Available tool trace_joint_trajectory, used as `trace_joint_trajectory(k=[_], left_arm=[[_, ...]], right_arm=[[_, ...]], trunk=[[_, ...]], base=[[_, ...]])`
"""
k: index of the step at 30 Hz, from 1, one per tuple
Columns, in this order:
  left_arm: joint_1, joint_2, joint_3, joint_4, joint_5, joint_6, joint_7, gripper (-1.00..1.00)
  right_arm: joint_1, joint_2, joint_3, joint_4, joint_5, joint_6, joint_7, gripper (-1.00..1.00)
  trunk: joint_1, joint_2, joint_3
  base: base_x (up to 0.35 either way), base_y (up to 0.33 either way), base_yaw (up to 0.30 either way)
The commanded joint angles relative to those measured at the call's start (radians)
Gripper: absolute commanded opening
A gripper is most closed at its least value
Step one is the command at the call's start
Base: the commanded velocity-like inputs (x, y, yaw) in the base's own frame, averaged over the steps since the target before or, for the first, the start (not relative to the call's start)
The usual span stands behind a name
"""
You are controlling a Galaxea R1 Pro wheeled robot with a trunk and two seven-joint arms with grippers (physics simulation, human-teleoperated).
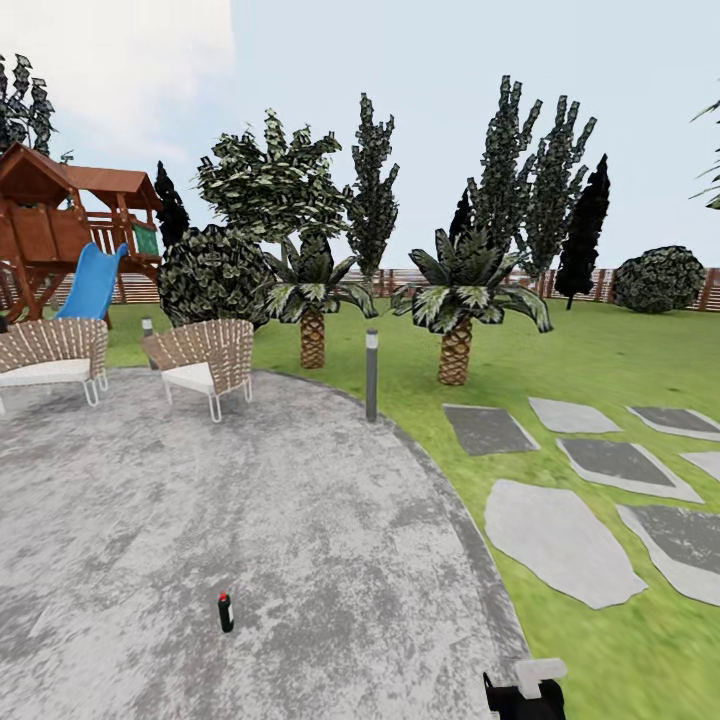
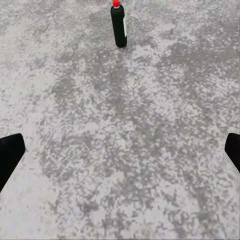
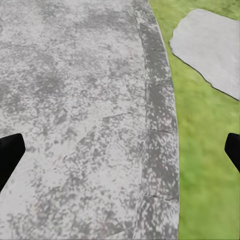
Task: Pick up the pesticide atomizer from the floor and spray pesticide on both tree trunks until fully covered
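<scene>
Both pincers gape over paving w/ atomizer [image 2: 119, 26] upright, chairs [image 1: 205, 362] & post [image 1: 371, 374] beyond.

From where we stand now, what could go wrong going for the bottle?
1. The atomizer is slim and stands upright on the grey paving; a nudge from a left end effector finger could tip it over.
2. The left end effector is open but not yet around it, so closing now would likely miss.
3. The curb beside the right end effector borders grass; the base might catch there.
</scene>
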Motion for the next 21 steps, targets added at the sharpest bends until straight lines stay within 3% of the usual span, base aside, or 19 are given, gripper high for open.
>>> trace_joint_trajectory(k=[1,9,21], left_arm=[[0.0,0.0,0.0,0.0,0.0,0.0,0.0,1.0],[0.0,0.0,-0.001,0.0,0.001,-0.001,-0.001,1.0],[0.0,0.0,0.0,0.0,0.002,0.0,0.0,1.0]], right_arm=[[0.0,0.0,0.0,0.0,0.0,0.0,0.0,1.0],[0.0,0.0,0.0,0.0,0.001,0.001,0.0,1.0],[0.0,-0.002,0.0,0.0,0.002,0.0,0.002,1.0]], trunk=[[0.0,0.0,0.0],[0.0,0.0,0.0],[0.0,0.0,0.0]], base=[[0.265,0.0,0.0],[0.285,0.0,0.0],[0.034,0.008,0.0]])
